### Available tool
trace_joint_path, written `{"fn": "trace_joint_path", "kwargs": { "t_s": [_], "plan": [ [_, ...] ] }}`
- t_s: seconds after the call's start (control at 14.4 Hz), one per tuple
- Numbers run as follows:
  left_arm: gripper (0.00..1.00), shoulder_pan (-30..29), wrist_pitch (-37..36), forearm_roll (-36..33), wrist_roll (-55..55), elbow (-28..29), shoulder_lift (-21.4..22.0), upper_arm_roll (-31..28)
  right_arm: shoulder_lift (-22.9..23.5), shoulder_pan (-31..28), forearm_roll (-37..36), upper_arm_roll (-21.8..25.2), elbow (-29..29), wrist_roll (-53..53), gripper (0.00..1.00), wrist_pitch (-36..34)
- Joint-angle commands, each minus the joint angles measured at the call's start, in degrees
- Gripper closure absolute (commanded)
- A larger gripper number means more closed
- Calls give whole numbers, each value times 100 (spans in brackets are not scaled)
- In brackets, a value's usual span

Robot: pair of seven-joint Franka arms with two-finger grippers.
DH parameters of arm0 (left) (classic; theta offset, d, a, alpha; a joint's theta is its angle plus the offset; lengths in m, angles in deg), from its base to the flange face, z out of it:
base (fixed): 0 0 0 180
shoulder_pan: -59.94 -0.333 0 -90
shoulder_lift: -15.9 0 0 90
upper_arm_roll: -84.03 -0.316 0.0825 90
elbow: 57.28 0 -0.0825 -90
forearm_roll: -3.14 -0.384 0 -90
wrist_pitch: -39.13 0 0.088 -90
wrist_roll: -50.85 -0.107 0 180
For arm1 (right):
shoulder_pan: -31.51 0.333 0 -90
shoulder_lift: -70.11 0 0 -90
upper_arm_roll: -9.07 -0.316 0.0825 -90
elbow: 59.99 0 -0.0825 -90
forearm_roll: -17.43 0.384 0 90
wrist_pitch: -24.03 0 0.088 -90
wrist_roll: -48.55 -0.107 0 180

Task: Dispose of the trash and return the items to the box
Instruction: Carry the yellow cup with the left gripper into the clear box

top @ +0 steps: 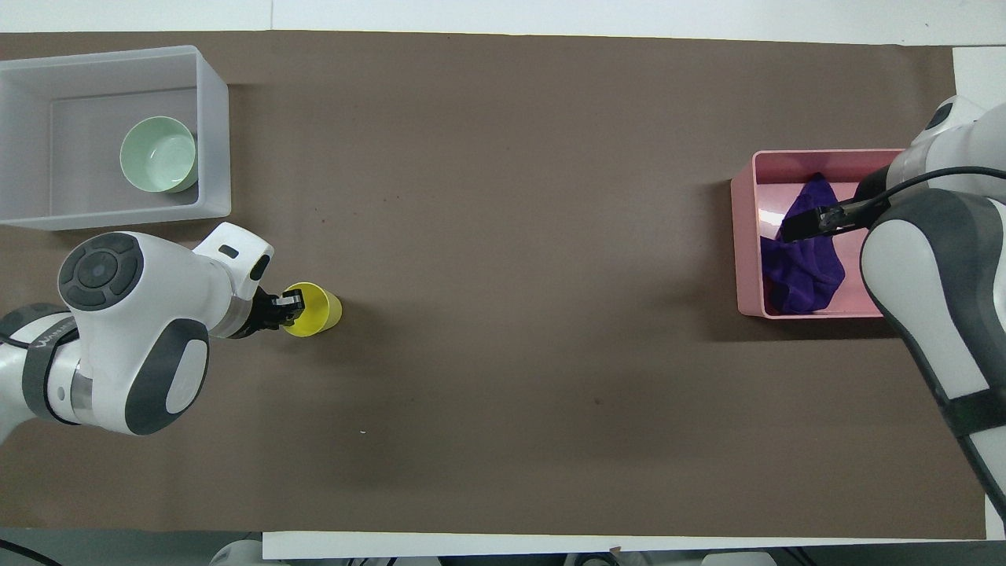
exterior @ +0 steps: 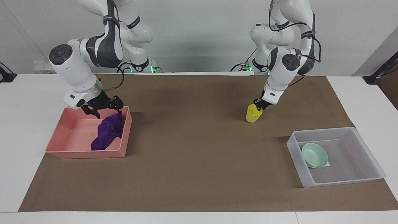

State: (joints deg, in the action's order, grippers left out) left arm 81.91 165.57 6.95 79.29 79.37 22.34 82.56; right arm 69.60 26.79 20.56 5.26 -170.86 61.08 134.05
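Nearest, at the overhead view's lower left, the left gripper (top: pixel 289 303) pinches the cup (top: pixel 314 309) rim on the desk (top: pixel 503 314); next, lift it into the box (top: pixel 214 126), upper left, beside the bowl (top: pixel 158 154). At right, the right gripper (exterior: pixel 104 109) hangs spread over the rag (exterior: pixel 107 132) in the pink tray (exterior: pixel 87 154).
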Motion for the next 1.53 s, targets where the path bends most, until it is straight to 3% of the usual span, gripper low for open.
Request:
{"fn": "trace_joint_path", "kwargs": {
  "t_s": [0.0, 0.14, 0.35, 0.56, 0.77, 1.11, 1.46],
  "plan": [
    [100, 61, 171, -38, 117, 29, -29, -64, -326, -20, -13, -58, 108, -137, 0, -382],
    [100, 26, 31, -29, 126, -399, -186, -64, -257, -29, -5, -102, 729, -250, 0, -1312],
    [100, -157, -837, -29, 91, -1575, -459, -117, -221, -29, -22, -111, 1451, -418, 0, -2306],
    [100, -658, -1419, -99, -40, -2622, -880, -126, -221, -20, -40, -111, 1848, -514, 0, -2853],
    [100, -1413, -1368, -91, -217, -3563, -1399, -126, -221, -20, -31, -120, 2060, -664, 0, -3258],
    [100, -2196, -779, -108, -586, -3960, -2066, -126, -283, -20, 48, -173, 1919, -655, 0, -3215],
    [100, -2233, -260, -100, -664, -4024, -2639, -135, -396, -20, -40, -181, 1640, -647, 0, -2848]
  ]
}}
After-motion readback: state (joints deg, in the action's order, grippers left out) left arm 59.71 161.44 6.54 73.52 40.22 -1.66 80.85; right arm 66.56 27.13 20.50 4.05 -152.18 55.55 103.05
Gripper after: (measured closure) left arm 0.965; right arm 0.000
